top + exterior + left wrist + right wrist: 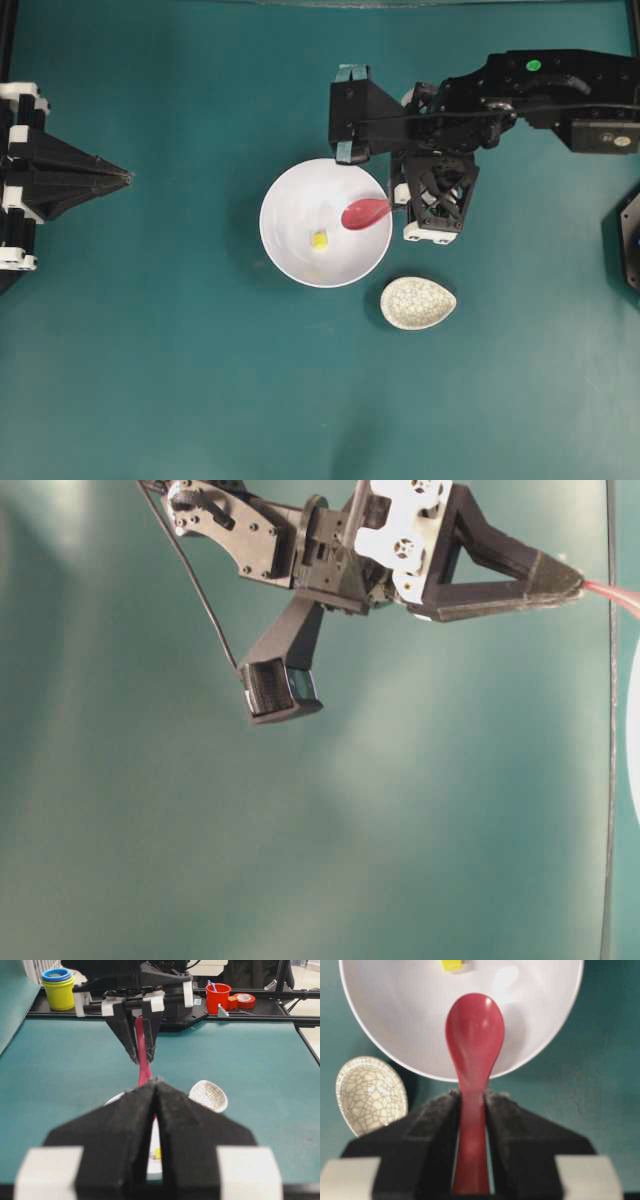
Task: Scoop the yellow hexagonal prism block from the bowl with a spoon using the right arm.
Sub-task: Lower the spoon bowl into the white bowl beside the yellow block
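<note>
On the teal surface point(150, 350) sits the white bowl point(290, 200), the right claw point(470, 1125) clamped on the red spoon point(472, 1040), its scoop seemingly hovering inside the rim. The left claw point(156, 1091) is closed, empty. The yellow block point(319, 240) lies on the bowl's floor.

red spoon point(474, 1050), white bowl point(285, 200) (yellow block point(319, 240)), crackled cream rest point(418, 303).
</note>
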